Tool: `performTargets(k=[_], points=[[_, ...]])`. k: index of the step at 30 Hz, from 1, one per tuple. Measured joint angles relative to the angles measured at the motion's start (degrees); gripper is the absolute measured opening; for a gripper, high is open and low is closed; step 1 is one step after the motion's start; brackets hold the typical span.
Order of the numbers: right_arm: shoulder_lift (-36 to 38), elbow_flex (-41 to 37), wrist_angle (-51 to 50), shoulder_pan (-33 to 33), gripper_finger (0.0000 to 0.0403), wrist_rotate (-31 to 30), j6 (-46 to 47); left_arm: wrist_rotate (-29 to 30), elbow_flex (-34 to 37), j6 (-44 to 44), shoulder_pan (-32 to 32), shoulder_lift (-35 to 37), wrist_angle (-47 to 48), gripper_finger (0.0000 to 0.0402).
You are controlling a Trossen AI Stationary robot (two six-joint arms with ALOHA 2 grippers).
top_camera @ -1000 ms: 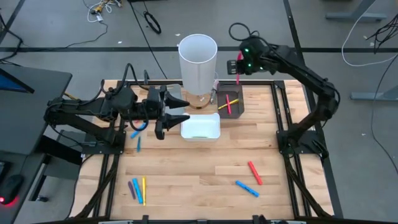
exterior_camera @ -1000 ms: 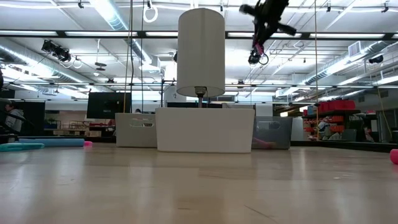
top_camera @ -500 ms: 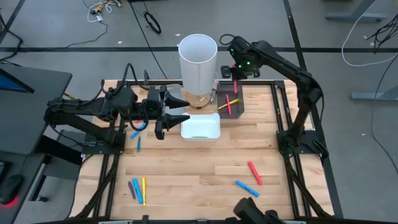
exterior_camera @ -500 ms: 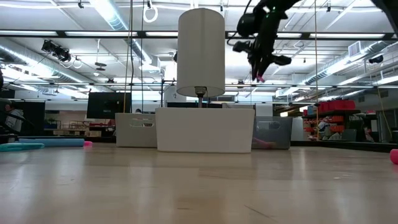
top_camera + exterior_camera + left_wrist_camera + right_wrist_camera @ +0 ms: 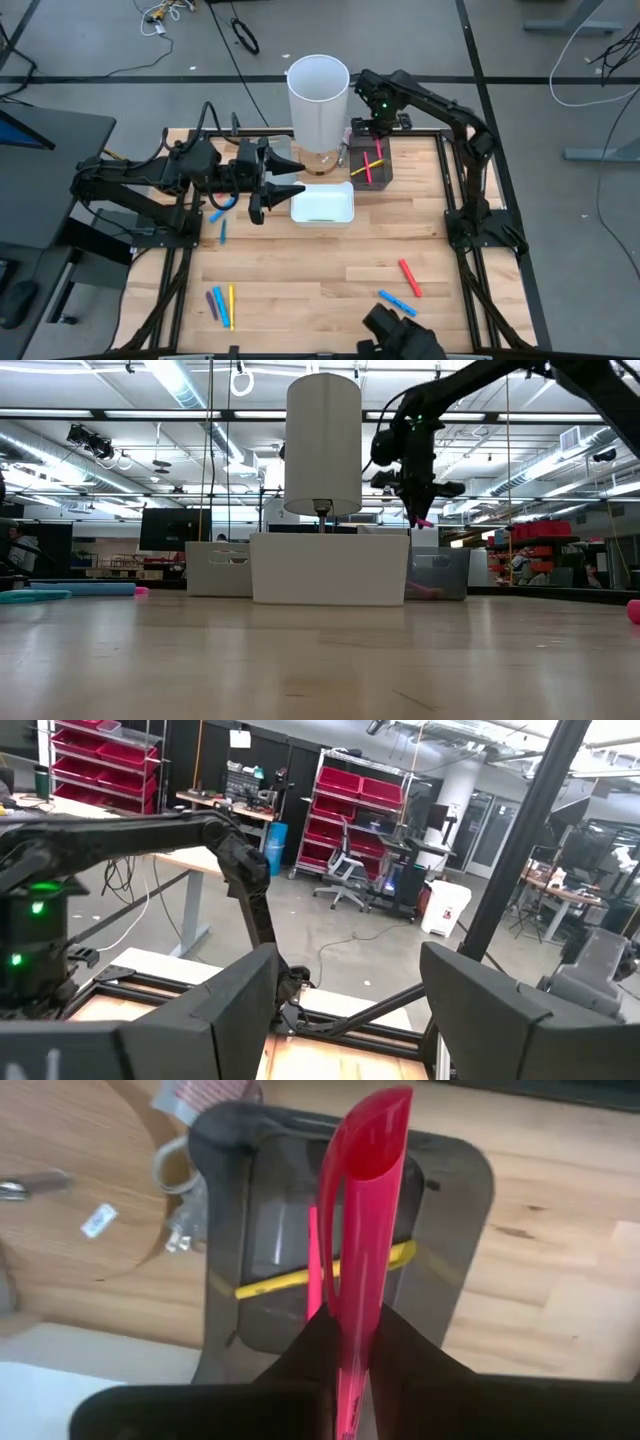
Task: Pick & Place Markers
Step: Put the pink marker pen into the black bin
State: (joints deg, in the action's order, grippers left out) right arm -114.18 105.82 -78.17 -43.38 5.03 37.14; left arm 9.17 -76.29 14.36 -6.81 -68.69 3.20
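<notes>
Two arms over the wooden counter, and the action is at the far edge. Biggest thing out there is the tall white cylinder, with a white tray in front of it and a dark tray just beside it. Right tool hangs above that dark tray, pinched tight on a pink marker that sticks straight out from between its fingers toward the tray. A yellow marker and another pink one lie in that tray. Left tool waits by the white tray, fingers spread, holding nothing. Loose markers lie near the counter's front edge, well apart from both tools.
</notes>
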Motion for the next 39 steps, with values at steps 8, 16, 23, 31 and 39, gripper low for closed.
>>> performTargets(k=[8, 16, 23, 31, 39], points=[[-2.69, -3.03, 0.95, 0.00, 0.0020, 1.13, -0.15, 0.00, 0.00, -0.03, 0.00, -0.02, 0.00, 0.0254], [-2.72, -11.36, 7.08, 0.65, 0.0020, 2.07, 0.68, 0.00, 0.00, -0.08, 0.00, -0.02, 0.01, 0.0254], [-2.68, -17.13, 13.65, 1.24, 0.0020, 2.28, 2.76, 0.00, 0.00, -0.04, 0.00, -0.04, 0.02, 0.0254], [-2.70, -20.63, 18.64, 1.22, 0.0020, 1.46, 2.91, 0.00, 0.00, -0.04, 0.00, -0.04, 0.04, 0.0254], [-2.61, -22.65, 20.53, 1.25, 0.0037, 2.04, 2.86, 0.00, 0.02, -0.04, 0.00, -0.04, 0.02, 0.0254]])
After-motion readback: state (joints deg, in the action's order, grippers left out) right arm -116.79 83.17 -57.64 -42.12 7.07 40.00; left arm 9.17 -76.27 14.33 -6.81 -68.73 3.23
